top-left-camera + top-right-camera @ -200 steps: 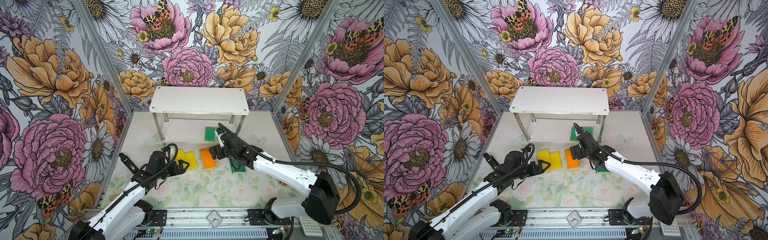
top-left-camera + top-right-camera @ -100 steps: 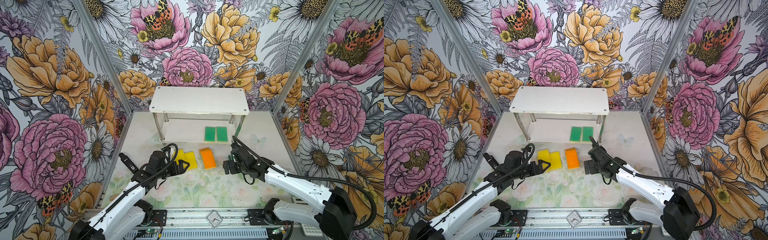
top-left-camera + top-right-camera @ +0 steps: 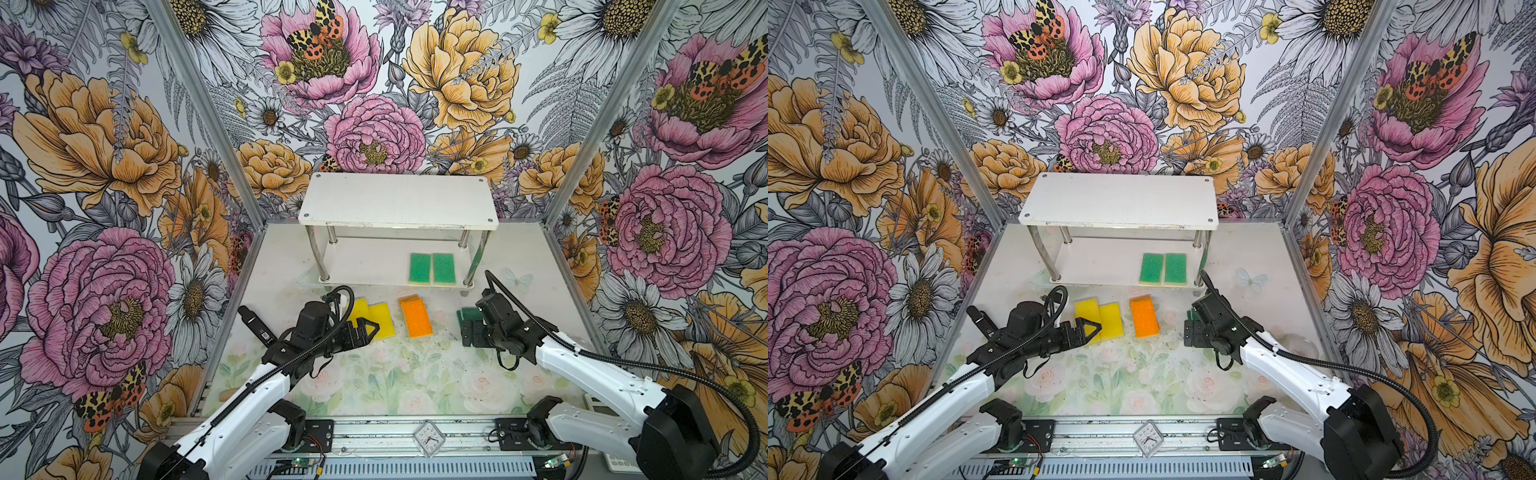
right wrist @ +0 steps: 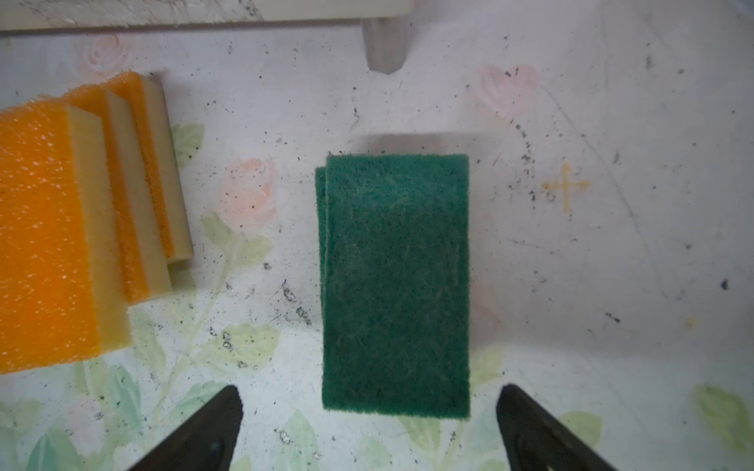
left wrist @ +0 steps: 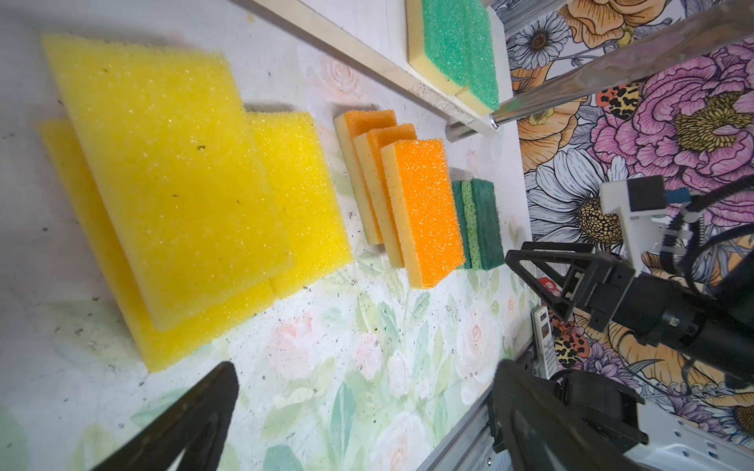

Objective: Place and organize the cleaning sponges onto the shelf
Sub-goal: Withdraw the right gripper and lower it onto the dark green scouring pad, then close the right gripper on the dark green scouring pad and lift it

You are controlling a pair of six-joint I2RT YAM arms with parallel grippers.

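Since my right hand (image 4: 368, 387) hangs spread wide over the dark green sponges (image 4: 395, 285) with nothing in it, I'd say the pick is the step in hand, so here's how I'd go about it. That pair sits on the worktop (image 3: 374, 374) just right of centre in both top views. One is stacked on the other with a sliver of the lower one peeking out, and both are apart from the orange stack (image 3: 415, 318) to their left. I'd come straight down, straddle the short width and sink low before squeezing. Otherwise I reckon only the top pad comes up, or the thin scrubby stuff just buckles. Two lighter green sponges (image 3: 432, 268) already lie side by side at the right end of the lower board of the shelf (image 3: 399, 199). The bare space to their left looks like the spot, and I'd mind the chrome leg (image 3: 475, 259) going in. My left hand (image 5: 365, 367) is spread too and empty, near the yellow sponges (image 3: 374, 318) left of centre.
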